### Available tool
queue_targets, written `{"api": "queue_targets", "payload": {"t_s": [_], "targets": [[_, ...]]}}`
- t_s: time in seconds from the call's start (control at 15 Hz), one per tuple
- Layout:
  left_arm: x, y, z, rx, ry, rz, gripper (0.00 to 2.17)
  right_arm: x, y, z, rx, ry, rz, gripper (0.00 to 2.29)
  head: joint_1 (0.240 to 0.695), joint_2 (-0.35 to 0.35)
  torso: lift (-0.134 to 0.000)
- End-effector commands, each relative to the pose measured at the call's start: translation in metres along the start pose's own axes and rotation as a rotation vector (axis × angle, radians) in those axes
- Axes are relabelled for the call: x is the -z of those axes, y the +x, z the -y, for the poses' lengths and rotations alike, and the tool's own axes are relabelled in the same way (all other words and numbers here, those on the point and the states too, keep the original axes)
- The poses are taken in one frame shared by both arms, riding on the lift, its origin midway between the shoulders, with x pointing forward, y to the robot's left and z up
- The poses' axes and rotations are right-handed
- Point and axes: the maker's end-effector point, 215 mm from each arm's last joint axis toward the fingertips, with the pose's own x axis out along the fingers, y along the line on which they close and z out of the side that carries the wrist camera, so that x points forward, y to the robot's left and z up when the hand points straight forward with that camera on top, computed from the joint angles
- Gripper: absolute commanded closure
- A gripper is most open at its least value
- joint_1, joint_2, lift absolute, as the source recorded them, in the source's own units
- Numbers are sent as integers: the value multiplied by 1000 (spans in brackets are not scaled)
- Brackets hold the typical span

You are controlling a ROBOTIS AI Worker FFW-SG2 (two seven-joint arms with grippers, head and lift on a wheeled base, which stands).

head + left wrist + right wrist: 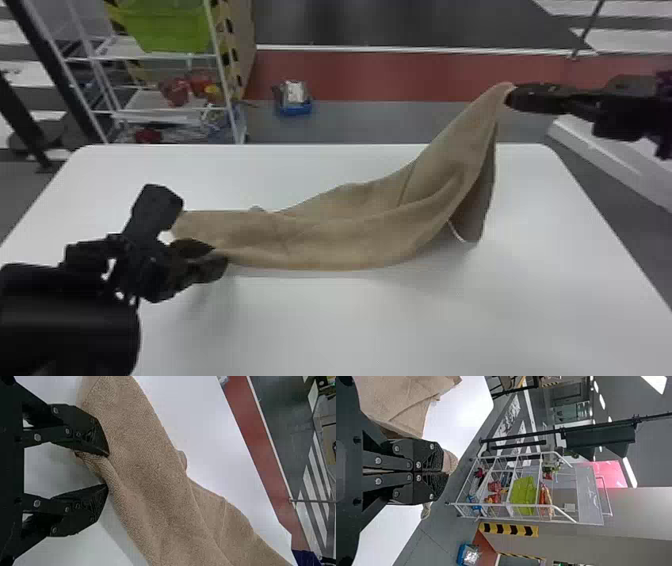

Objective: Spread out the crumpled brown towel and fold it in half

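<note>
My right gripper [511,95] pinches the brown cloth towel's [350,235] raised corner! My left gripper's [218,254] spread, right at its other end.

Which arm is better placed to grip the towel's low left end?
The left, probably: its open fingers are at that end, while the right gripper is shut on the raised end.
</note>
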Motion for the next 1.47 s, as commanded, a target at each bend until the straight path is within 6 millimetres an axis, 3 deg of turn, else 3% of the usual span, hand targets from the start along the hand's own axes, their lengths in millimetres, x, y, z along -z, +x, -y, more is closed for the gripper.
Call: {"api": "queue_targets", "payload": {"t_s": [0.0, 0.07, 0.13, 0.33, 0.53, 0.67, 0.8, 0.93, 1.07, 1.2, 1.27, 1.4], "targets": [[-1, -2, -2, 5, 3, -1, 1433, 1, -2, 1, 1, 4, 2, 1939, 695, -14, -134], [-4, -7, -3, 17, 2, 7, 1467, 0, -3, 1, 0, 6, 7, 1936, 695, -15, -134], [-4, -15, -4, 36, -14, 9, 1659, -3, -5, 1, -1, 5, 16, 1939, 695, -15, -134], [-35, -61, -18, 63, -84, 67, 1673, 0, -12, 3, 6, 5, 14, 1939, 695, -20, -134], [-91, -70, -41, 34, -130, 138, 1669, 7, -12, 3, 6, 10, 6, 1936, 674, -13, -134], [-107, -61, -46, 38, -173, 136, 1669, 11, -13, 4, 16, 8, -6, 1936, 637, -9, -134], [-114, -56, -55, 19, -212, 125, 1669, 19, -18, 16, 71, -66, -54, 1936, 623, -14, -134], [-103, -29, -59, 1, -231, 29, 1669, 48, -24, 30, 119, -200, -148, 1936, 615, -25, -134], [-108, -23, -56, 15, -228, 23, 1669, 79, -23, 40, 132, -245, -225, 1936, 628, -38, -134], [-109, -38, -63, 15, -233, 51, 1669, 86, -35, 50, 149, -274, -239, 1936, 651, -60, -134], [-112, -54, -73, 4, -243, 85, 1669, 89, -44, 53, 159, -280, -237, 1936, 654, -65, -134], [-98, -76, -104, -38, -259, 88, 1669, 82, -56, 59, 181, -275, -212, 1936, 652, -70, -134]]}}
